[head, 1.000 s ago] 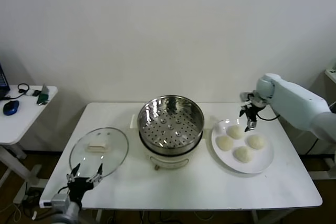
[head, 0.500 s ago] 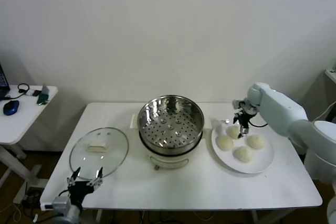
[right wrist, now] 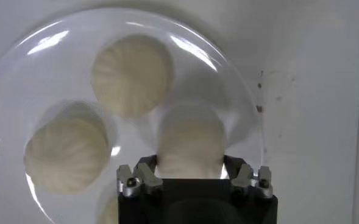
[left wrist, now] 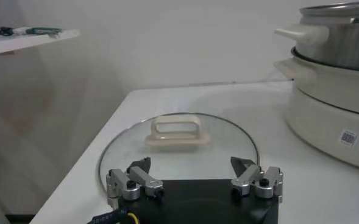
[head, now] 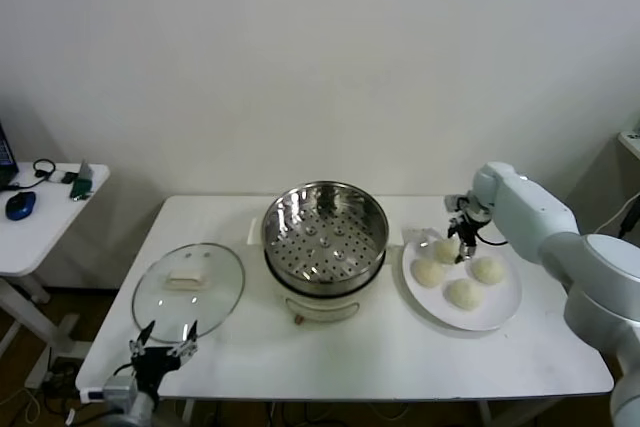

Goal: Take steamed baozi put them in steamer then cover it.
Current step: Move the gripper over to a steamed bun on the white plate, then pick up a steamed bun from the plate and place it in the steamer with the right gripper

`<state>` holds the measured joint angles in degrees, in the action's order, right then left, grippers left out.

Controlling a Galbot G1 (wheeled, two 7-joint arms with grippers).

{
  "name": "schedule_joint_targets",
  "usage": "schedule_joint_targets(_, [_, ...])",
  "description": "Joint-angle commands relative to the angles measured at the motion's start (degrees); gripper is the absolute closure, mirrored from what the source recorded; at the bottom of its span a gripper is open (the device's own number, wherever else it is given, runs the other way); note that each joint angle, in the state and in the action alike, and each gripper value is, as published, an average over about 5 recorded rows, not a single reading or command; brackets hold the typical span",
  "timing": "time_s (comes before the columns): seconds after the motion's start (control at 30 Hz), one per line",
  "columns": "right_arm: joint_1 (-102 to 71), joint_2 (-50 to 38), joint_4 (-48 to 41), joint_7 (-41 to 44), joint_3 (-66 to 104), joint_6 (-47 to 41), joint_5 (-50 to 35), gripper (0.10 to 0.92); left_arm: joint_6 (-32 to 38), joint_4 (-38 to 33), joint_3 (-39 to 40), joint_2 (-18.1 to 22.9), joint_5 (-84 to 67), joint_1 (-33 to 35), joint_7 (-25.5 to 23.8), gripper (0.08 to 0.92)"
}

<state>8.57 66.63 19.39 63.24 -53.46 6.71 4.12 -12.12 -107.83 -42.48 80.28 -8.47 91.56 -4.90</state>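
At a white table [head: 330, 347], we find the right gripper [head: 455, 242] lowered onto the white plate [head: 500, 312], which sits at three o'clock from the steamer [head: 325, 232]. In the right wrist view its two fingers [right wrist: 144, 176] bracket one steamed baozi [right wrist: 190, 143], the pads touching or just beside the bun's flanks; we read this as a pinch on the bun, which rests on the plate. That bun is the one at the plate's eleven o'clock in the head view [head: 445, 250]. Three more baozi share the plate: one at nine o'clock [head: 428, 273], one at two o'clock [head: 487, 270] and one near the centre [head: 463, 293].

The steamer stands at the middle of the table, its shiny steel basket uncovered, the perforated floor showing with no bun on it, atop a white base [left wrist: 331, 115].

The cover [head: 188, 287], clear glass with a steel rim and a cream bar handle [left wrist: 174, 131], lies flat on the table at nine o'clock from the steamer, apart from it.

We see the left gripper [head: 163, 345] waiting at the table's near edge, at six o'clock from the cover, its fingers [left wrist: 133, 179] spread wide and holding nothing.

At far left, a small side table [head: 40, 222] carries a dark mouse [head: 20, 205] and a few small items.
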Motion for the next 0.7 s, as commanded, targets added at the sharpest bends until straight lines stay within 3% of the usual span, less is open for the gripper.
schedule_joint_targets(0.03, [-0.11,0.51,-0.58,-0.3,0.96,0.94,0.31,0.304,-0.05,0.07,-0.04,0.03,0.12,0.08,0.01,0.177])
schedule_joint_targets(0.23, [4.86,-3.29,7.05,0.4,-4.89,2.0,-5.04,0.304,0.1,-0.38,-0.11,0.37,0.77,0.53,0.01,0.177])
schedule_joint_targets(0.47, [23.28,-10.49,25.22,1.81,-21.14,3.74,-16.46,0.304,0.06,-1.26,-0.21,0.67,1.3,1.03,0.04,0.177])
schedule_joint_targets(0.7, [43.37,-11.23,41.01,3.86,-30.63,7.83,-24.2,0.304,-0.34,-2.46,-0.17,0.8,1.89,1.35,0.06,0.177])
